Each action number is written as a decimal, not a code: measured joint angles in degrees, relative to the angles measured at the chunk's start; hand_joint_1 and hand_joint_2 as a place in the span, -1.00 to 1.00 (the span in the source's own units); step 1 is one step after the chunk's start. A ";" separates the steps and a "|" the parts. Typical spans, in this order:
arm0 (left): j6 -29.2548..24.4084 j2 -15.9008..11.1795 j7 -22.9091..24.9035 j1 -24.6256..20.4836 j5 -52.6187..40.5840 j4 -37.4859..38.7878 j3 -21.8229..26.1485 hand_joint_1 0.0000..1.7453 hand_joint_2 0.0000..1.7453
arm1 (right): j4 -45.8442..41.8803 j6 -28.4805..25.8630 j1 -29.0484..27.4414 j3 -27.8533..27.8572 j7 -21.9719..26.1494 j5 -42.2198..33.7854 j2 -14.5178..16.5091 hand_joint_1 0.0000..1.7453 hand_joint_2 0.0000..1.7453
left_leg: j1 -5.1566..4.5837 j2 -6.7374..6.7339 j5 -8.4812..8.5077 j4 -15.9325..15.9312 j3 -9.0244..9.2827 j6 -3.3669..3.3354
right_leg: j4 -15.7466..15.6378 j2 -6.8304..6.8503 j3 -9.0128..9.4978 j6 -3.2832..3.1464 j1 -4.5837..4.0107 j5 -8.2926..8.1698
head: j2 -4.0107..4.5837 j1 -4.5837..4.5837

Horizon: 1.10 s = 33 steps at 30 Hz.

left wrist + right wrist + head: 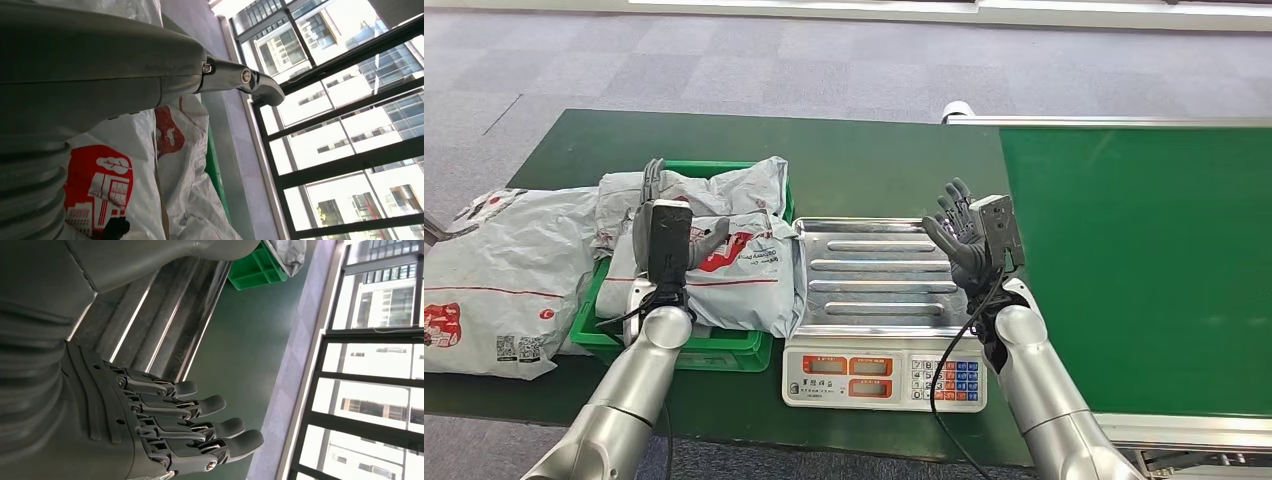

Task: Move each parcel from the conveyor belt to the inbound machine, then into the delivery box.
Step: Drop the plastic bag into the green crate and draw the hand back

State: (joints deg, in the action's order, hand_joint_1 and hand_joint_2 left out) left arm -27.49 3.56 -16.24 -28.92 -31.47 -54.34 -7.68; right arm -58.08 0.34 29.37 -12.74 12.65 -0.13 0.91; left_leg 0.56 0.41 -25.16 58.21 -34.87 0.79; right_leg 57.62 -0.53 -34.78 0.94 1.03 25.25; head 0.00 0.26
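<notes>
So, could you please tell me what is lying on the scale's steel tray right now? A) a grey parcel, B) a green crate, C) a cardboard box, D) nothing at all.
D: the scale's ribbed steel tray is bare, the grey parcels are piled in the green crate beside it, and the right hand hovers open at the tray's edge holding nothing.

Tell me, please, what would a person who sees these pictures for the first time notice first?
Probably the two silver arms, each raised with its hand up: the left hand over the green crate heaped with grey parcels, the right hand with spread fingers at the right side of the bare steel tray of the weighing scale. The wide green conveyor belt on the right carries nothing.
</notes>
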 joint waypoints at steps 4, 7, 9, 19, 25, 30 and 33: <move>-1.50 -0.07 0.98 -0.93 -1.81 0.41 0.73 -1.00 1.00 | 1.87 0.01 1.91 0.00 0.29 -0.50 -0.06 -1.00 1.00 | -0.01 0.00 -0.01 0.01 -0.04 -0.01 | 0.00 0.00 -0.03 0.00 0.02 0.00 | 0.00 0.00; -1.96 -0.09 1.04 -1.81 -2.17 0.89 1.02 -1.00 1.00 | 3.85 0.01 4.04 -0.02 0.72 -1.24 -0.06 -1.00 1.00 | -0.01 0.03 -0.01 0.01 -0.05 -0.01 | 0.00 0.02 -0.03 0.00 0.01 0.00 | 0.00 0.00; -2.10 -0.09 0.90 -2.19 -2.16 1.10 1.13 -1.00 1.00 | 5.08 0.01 5.10 -0.04 0.96 -1.68 -0.06 -1.00 1.00 | -0.01 0.03 -0.01 0.01 -0.04 -0.01 | 0.00 0.02 -0.03 0.00 0.01 0.00 | 0.00 0.00; 4.21 1.53 -5.85 -3.77 10.79 -2.89 1.89 -1.00 1.00 | 8.08 0.44 6.57 -0.80 3.07 -3.76 0.01 -1.00 1.00 | -0.01 0.03 -0.01 0.01 -0.08 -0.01 | 0.00 0.02 -0.05 0.00 0.00 0.00 | 0.01 0.00; 11.15 4.25 -6.00 -6.79 20.05 -7.21 1.79 -1.00 1.00 | 11.12 0.58 10.15 -2.58 3.80 -5.45 2.07 -1.00 1.00 | -0.01 0.02 0.01 0.02 -0.09 -0.01 | 0.00 0.01 -0.09 -0.01 0.00 -0.03 | 0.00 0.00; 19.30 6.53 -4.25 -8.20 28.52 -8.84 0.43 -1.00 1.00 | 12.10 0.18 10.50 -4.09 5.51 -7.50 3.15 -1.00 1.00 | -0.01 0.10 0.01 0.03 -0.10 -0.01 | 0.00 0.07 -0.07 -0.01 0.00 -0.03 | 0.00 0.00; 21.50 7.38 -3.87 -8.20 30.97 -9.05 -0.67 -1.00 1.00 | 12.06 -0.14 9.63 -4.91 5.98 -7.95 3.21 -1.00 1.00 | -0.01 0.05 0.00 0.03 -0.11 -0.02 | 0.00 0.04 -0.09 -0.01 0.02 -0.03 | 0.00 0.00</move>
State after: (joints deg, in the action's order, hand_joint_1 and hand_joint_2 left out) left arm -5.99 10.94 -20.10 -37.12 -0.50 -63.40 -8.36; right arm -46.02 0.20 39.00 -17.66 18.64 -8.08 4.12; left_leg 0.55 0.47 -25.17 58.24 -34.98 0.78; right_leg 57.61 -0.48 -34.87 0.93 1.05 25.22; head 0.00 0.26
